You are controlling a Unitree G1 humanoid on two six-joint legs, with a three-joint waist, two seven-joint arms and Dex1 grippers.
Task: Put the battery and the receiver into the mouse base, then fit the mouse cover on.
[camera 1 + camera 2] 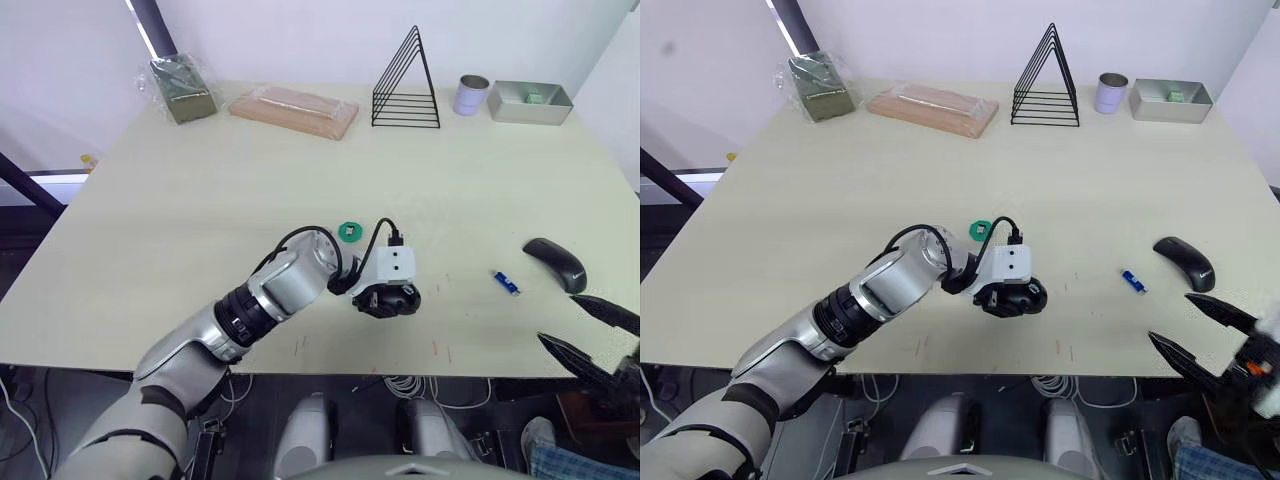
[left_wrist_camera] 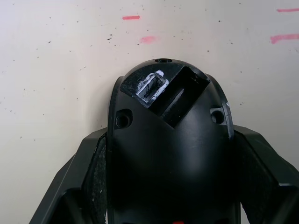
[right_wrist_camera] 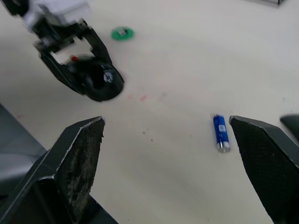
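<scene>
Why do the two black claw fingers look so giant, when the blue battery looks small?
In the right wrist view the right claw sits right against the camera, so its fingers look huge; the battery lies farther off on the table, where things look smaller.

Left hand [image 1: 385, 298] low over mid-table, fingers clamped; right hand [image 1: 590, 330] at the near edge, fingers spread.
</scene>
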